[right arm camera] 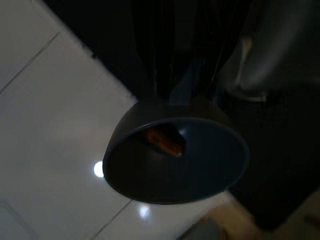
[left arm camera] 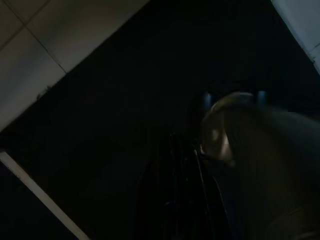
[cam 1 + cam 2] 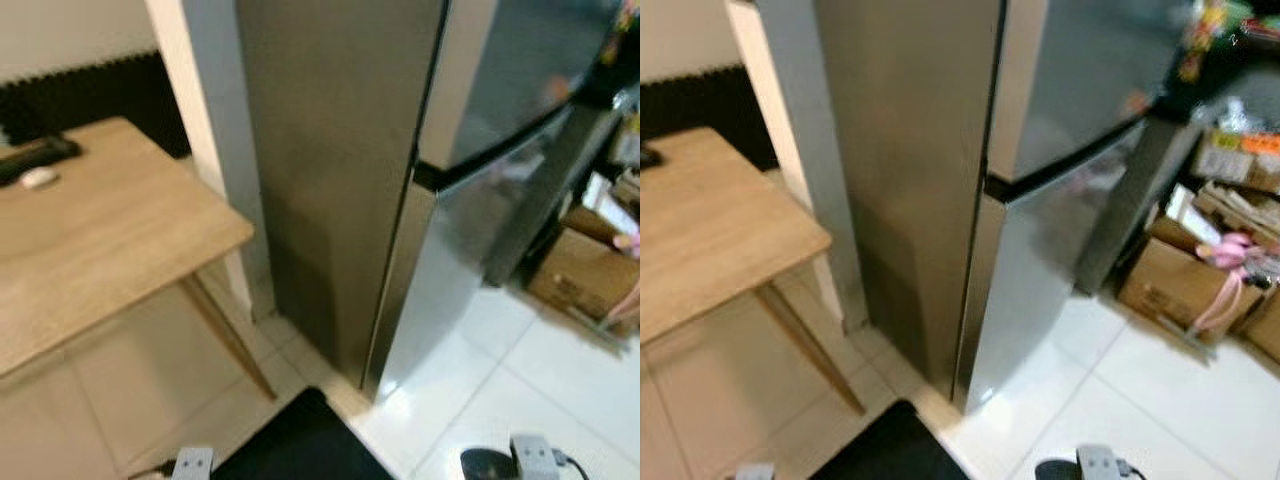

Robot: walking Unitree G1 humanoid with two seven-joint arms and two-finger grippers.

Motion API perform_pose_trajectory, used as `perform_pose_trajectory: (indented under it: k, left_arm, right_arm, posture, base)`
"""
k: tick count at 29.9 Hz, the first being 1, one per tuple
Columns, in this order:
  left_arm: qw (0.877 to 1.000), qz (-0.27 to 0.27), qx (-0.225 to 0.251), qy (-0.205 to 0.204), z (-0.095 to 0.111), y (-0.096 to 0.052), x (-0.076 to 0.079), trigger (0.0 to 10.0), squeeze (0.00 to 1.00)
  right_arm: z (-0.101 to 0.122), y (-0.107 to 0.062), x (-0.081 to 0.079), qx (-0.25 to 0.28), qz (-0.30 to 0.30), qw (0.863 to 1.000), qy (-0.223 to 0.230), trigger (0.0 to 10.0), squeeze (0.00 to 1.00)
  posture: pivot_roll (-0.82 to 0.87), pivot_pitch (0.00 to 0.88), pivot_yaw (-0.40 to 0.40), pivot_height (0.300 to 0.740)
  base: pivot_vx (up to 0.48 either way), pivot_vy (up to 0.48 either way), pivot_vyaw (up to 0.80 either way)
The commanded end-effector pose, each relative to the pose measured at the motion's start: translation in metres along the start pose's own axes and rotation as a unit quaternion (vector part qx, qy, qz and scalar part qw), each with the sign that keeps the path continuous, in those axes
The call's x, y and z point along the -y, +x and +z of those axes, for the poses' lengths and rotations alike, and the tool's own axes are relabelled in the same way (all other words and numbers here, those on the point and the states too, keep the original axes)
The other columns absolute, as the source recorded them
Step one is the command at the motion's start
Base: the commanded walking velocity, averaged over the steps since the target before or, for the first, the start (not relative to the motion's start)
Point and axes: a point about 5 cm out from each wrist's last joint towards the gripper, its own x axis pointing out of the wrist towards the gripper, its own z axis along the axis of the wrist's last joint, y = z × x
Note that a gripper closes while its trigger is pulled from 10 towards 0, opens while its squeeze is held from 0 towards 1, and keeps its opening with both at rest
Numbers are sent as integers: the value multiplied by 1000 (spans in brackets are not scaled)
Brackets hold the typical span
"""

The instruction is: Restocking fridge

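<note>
White floor tiles [image 3: 560, 380] run across the lower right of my head view, and a stainless two-door fridge [image 3: 440, 240] stands tall through the middle of the frame, both doors closed, with a dark seam between the upper and lower door. To its left is a pale wall column [image 3: 215, 130], and further left a light wooden table [image 3: 90, 240] fills the left side; a dark object and a small white one [image 3: 38, 177] lie at its far upper-left corner. Cardboard boxes [image 3: 1180, 280] with clutter and something pink on top sit at the right edge, beside the fridge. A black mat [image 3: 300, 440] lies at the bottom centre of the frame.

From the right wrist camera I see the right gripper [image 1: 172, 82] pinching the side handle of a dark bowl [image 1: 175, 160], which hangs over the white tiles; a small orange-red item [image 1: 165, 141] rests inside it. The left wrist view is very dark: I can make out the left gripper [image 2: 182, 190] over the black mat, but I cannot tell how its fingers stand.
</note>
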Motion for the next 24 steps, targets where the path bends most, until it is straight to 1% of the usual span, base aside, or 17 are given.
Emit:
perform_pose_trajectory:
  k: [1,8,17,19,22,24]
  left_arm:
    - [1000,-7,-5,3,-2,0,3,10000,0]
    - [1000,-11,-6,7,-3,0,4,10000,0]
    - [1000,-9,-4,9,0,0,2,10000,0]
    - [1000,-8,-2,9,1,0,1,10000,0]
    - [1000,-1,6,-2,4,1,-1,10000,0]
    - [1000,-1,7,2,5,1,0,10000,0]
  right_arm:
    - [-5,-3,5,-7,-9,1000,5,10000,0]
    - [-8,-3,4,-11,-6,1000,5,10000,0]
    - [-8,-3,5,-11,-6,1000,4,10000,0]
    - [-7,-3,5,-9,-5,1000,3,10000,0]
    - [-5,-3,5,-6,-4,1000,2,10000,0]
    - [-5,-3,5,-6,-4,1000,2,10000,0]
  posture:
    - [-52,0,-33,740]
    - [-52,0,-30,740]
    - [-54,0,-28,740]
    - [-54,0,-28,740]
    - [-54,0,-28,740]
    - [-54,0,-28,740]
  base:
    - [0,-469,0]
    - [0,-469,0]
    - [0,-469,0]
    - [0,0,0]
    - [0,0,0]
    - [0,0,0]
